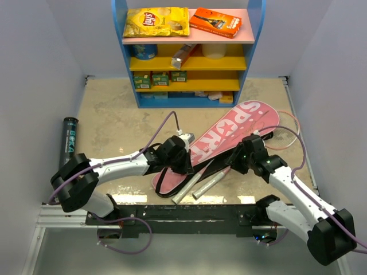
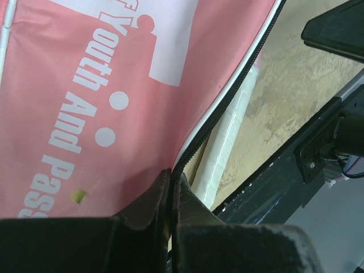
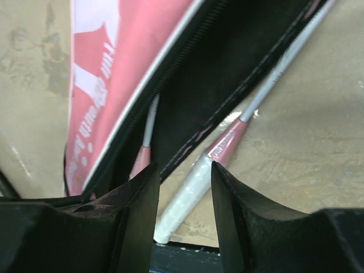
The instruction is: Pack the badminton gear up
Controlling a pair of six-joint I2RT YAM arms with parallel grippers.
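**A:** What is the pink bag [image 1: 232,133] made of?

**B:** Soft fabric, racket-shaped, with white lettering and a black zip piped in white. It lies slantwise on the mottled beige counter [image 1: 114,117], narrow end towards the arms.

**A:** And the hands?

**B:** The left hand [image 2: 172,187] is pinched tight on the bag's zipped edge. The right hand [image 3: 183,176] stands partly apart with nothing in it, over a tape-wrapped white handle [image 3: 185,199].

**A:** The rackets [image 1: 211,183]?

**B:** Two thin ones, grey shafts with pink collars. Their handles stick out side by side at the narrow end. One head is hidden under the fabric; the other shows at the wide end.

**A:** Anything unclear?

**B:** No; the thin pale loop by the bag's wide end is a racket frame. The black tube [image 1: 69,142], a long cylinder, lies by the left wall, well apart from the bag.
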